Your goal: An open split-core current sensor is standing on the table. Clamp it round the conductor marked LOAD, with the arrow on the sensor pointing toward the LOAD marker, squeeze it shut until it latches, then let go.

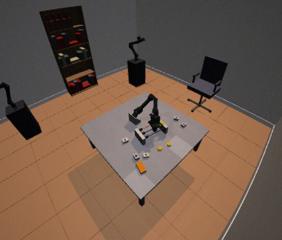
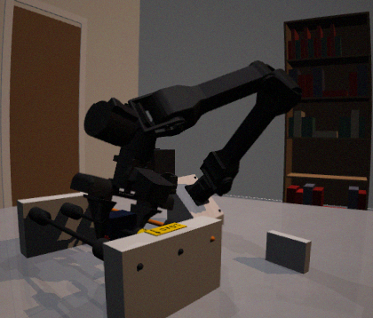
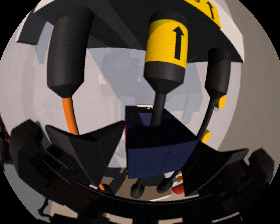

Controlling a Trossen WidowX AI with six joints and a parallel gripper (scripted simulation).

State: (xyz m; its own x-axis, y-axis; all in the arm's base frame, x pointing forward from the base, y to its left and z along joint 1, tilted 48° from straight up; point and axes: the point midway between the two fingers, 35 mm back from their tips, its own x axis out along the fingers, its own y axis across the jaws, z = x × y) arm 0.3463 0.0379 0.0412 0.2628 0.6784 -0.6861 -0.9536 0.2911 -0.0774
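The dark blue sensor point(image 3: 162, 162) point(image 2: 121, 220) sits around the middle conductor point(image 3: 159, 107), whose yellow sleeve point(image 3: 166, 44) has a black arrow pointing up in the wrist view. My gripper point(image 3: 149, 127) is shut on the sensor, one finger on each side. In the exterior view it points down between the two end blocks point(image 2: 166, 271) point(image 2: 27, 233). A yellow label point(image 2: 167, 228) lies on top of the nearer block. The sensor's own arrow and latch cannot be made out, nor whether its jaws are fully closed.
An orange conductor point(image 3: 69, 114) runs left of the sensor and a black one point(image 3: 207, 119) right in the wrist view. A small upright plate point(image 2: 287, 252) stands beside the blocks. An orange box point(image 1: 141, 167), yellow discs point(image 1: 160, 148) point(image 1: 169, 144) and several small white blocks point(image 1: 125, 140) are on the table point(image 1: 105, 131).
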